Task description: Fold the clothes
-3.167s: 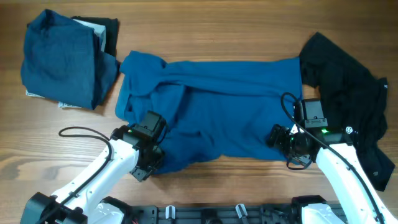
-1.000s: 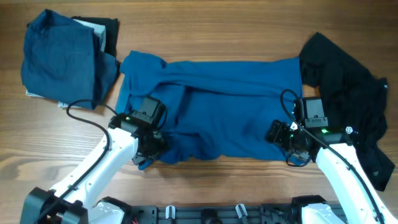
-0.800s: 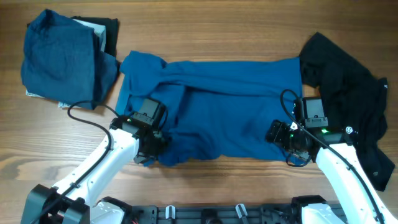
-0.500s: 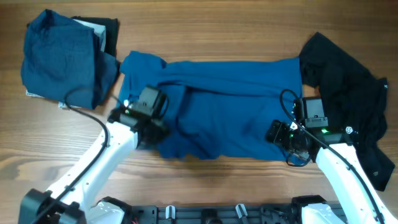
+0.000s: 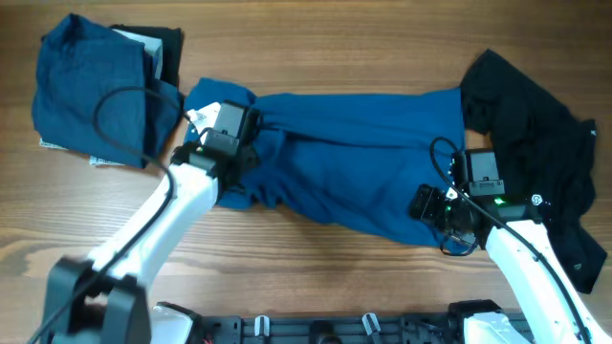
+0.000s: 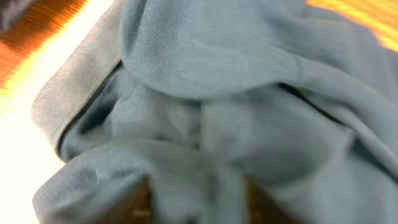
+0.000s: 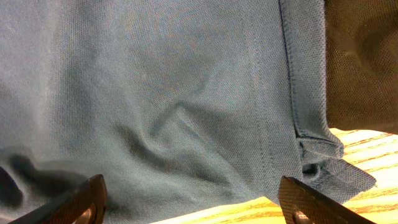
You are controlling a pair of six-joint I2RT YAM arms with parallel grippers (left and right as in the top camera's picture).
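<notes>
Left tool (image 5: 234,158) on the bunched left end of the blue shirt (image 5: 354,153); open or gripping, cannot tell. Right tool (image 5: 432,208) spread wide, empty, over its right near edge. Long axis left-to-right across the worktop (image 5: 382,48), one end nearer each arm.

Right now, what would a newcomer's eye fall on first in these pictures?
The large blue shirt lying crumpled across the middle of the wooden table stands out first. Next come the black garment heaped at the right end, and the pile of clothes, blue on top, at the far left corner.
</notes>
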